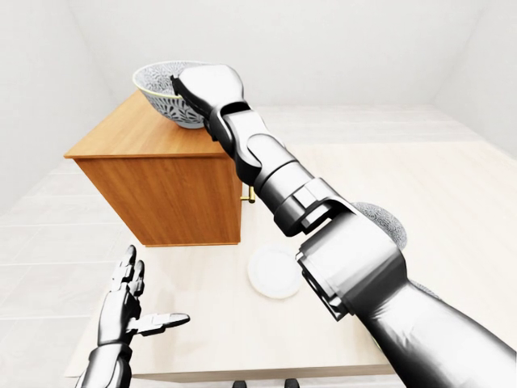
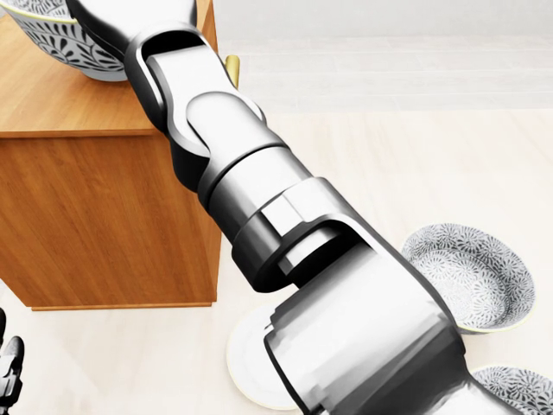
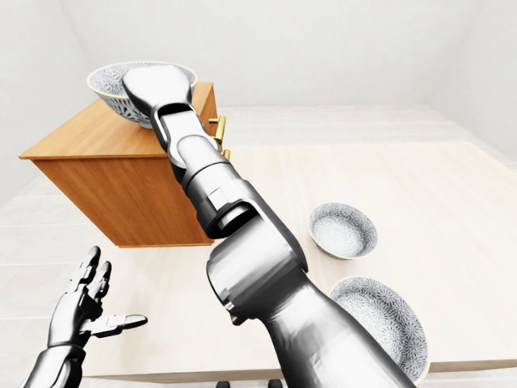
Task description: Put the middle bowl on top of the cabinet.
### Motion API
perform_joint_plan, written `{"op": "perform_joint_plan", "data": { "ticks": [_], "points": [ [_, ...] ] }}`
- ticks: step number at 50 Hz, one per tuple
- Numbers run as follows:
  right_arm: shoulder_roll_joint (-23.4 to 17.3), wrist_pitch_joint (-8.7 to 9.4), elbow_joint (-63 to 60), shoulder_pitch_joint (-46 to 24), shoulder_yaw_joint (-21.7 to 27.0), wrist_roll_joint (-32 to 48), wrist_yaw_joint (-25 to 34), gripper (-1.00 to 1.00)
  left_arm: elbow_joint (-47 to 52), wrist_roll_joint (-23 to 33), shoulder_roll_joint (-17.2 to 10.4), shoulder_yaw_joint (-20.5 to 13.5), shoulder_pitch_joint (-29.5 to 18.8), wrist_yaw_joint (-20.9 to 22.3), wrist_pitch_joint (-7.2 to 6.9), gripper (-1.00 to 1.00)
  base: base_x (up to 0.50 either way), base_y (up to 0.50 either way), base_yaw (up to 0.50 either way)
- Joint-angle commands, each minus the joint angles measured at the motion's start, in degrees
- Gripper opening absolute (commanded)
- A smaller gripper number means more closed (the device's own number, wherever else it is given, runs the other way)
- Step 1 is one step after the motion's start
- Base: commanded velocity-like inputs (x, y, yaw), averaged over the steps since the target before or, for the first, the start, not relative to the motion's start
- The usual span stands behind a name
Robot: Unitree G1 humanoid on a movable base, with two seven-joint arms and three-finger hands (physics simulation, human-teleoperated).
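Nearly done: the bowl (image 1: 166, 93) sits on the cabinet (image 1: 137, 133), right hand (image 1: 206, 85) against its rim, grip unclear; letting go remains. Left hand (image 1: 129, 303) hangs open.

Patterned bowl (image 3: 121, 95): grey-white floral print outside and inside, pale rim. Sits upright on top of the wooden cabinet (image 1: 161, 190), toward the top edge in the left-eye view. The robot's right hand (image 1: 206, 85) covers its right side, so can't tell whether the fingers grip the rim or just rest on it. Cabinet: orange-brown wood box, flat top, plain side panel facing the camera, brass handles (image 3: 218, 128) on its right-hand face. It stands on the pale worktop (image 3: 452, 202), at the left of all views.
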State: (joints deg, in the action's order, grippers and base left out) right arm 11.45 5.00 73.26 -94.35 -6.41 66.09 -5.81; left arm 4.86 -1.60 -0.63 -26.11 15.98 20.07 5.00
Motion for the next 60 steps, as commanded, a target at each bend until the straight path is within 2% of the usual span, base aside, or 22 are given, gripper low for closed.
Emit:
{"op": "perform_joint_plan", "data": {
  "ticks": [1,5,18,20,24,42,46,47,54,59,60],
  "points": [
    [-0.01,0.0,-0.24,-0.15,0.58,-1.38,-0.71,-0.63,-1.25,0.1,-0.53,0.31,-0.27,-0.51,0.0,1.0,0.0,0.0,0.0],
    [-0.08,0.0,-0.17,-0.32,0.43,-1.27,-0.66,-0.52,-0.9,-0.05,-0.56,0.37,-0.01,-0.5,0.0,1.0,0.0,0.0,0.0],
    [-0.15,0.0,-0.18,0.04,0.36,-1.18,-0.6,-0.44,-2.34,0.65,-0.77,0.97,-0.35,-1.01,0.0,1.0,0.0,0.0,0.0],
    [-0.21,0.0,-0.21,-0.51,0.91,-1.77,-0.51,-0.2,-2.41,0.78,-0.77,1.08,-0.33,-1.12,0.0,1.0,0.01,0.0,0.0],
    [-0.5,0.0,-0.27,-0.61,0.8,-1.78,-0.51,0.03,-2.5,0.64,-1.02,1.06,-0.45,-1.19,0.0,1.0,0.0,0.0,0.0],
    [-0.82,0.0,-0.36,-1.01,1.02,-2.49,-0.29,0.36,-2.08,0.62,-1.06,1.23,-0.07,-1.39,0.0,1.0,0.0,0.0,0.0],
    [-0.95,0.0,-0.51,-1.32,1.03,-2.66,0.02,0.47,-1.99,0.55,-1.1,1.18,-0.06,-1.38,0.0,1.0,0.0,0.0,0.0],
    [-0.97,0.0,-0.58,-1.45,1.11,-2.77,0.1,0.58,-1.94,0.5,-1.09,1.17,-0.05,-1.36,0.0,1.0,0.0,0.0,0.0],
    [-1.32,0.0,-0.71,-1.98,1.24,-3.29,0.2,0.76,-2.24,0.75,-1.01,1.29,-0.08,-1.45,0.0,1.0,0.0,0.0,0.0],
    [-1.62,0.0,-0.7,-2.16,1.35,-3.64,0.3,0.8,-2.08,0.5,-1.05,1.25,-0.01,-1.34,0.0,1.0,0.0,0.0,0.0],
    [-1.81,0.0,-0.77,-2.19,1.43,-3.76,0.33,0.95,-2.03,0.51,-1.02,1.25,0.04,-1.35,0.0,1.0,0.0,0.0,0.0]
  ]
}}
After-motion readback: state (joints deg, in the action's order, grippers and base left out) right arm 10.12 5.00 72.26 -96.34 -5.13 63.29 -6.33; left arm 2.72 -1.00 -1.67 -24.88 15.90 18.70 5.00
